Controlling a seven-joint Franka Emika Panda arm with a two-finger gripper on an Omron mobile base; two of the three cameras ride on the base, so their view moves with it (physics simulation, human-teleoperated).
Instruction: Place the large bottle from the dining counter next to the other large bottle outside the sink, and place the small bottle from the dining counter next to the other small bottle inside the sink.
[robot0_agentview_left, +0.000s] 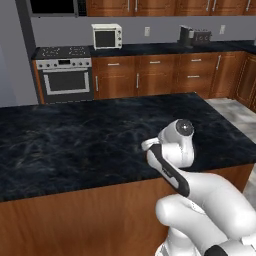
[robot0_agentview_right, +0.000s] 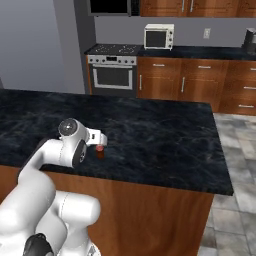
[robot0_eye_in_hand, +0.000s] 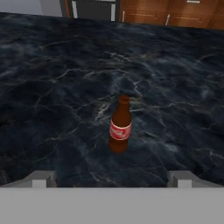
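The small bottle (robot0_eye_in_hand: 120, 127), dark brown with a red label, stands upright on the dining counter (robot0_eye_in_hand: 52, 87), a glossy black veined top. My gripper (robot0_eye_in_hand: 111, 180) is open, its two fingertips spread wide at the bottom of the hand view, with the bottle centred a short way ahead of them and untouched. In the right base view the small bottle (robot0_agentview_right: 100, 151) peeks out just beside the hand, near the dining counter's (robot0_agentview_right: 160, 135) front edge. From the left base view my arm hides it above the dining counter (robot0_agentview_left: 75, 145). The large bottle and the sink are out of view.
Beyond the island, a steel oven range (robot0_agentview_left: 64, 70) and wooden cabinets (robot0_agentview_left: 155, 75) line the back wall, with a white toaster oven (robot0_agentview_left: 106, 36) on the rear counter. Tiled floor (robot0_agentview_right: 235, 150) lies to the island's right.
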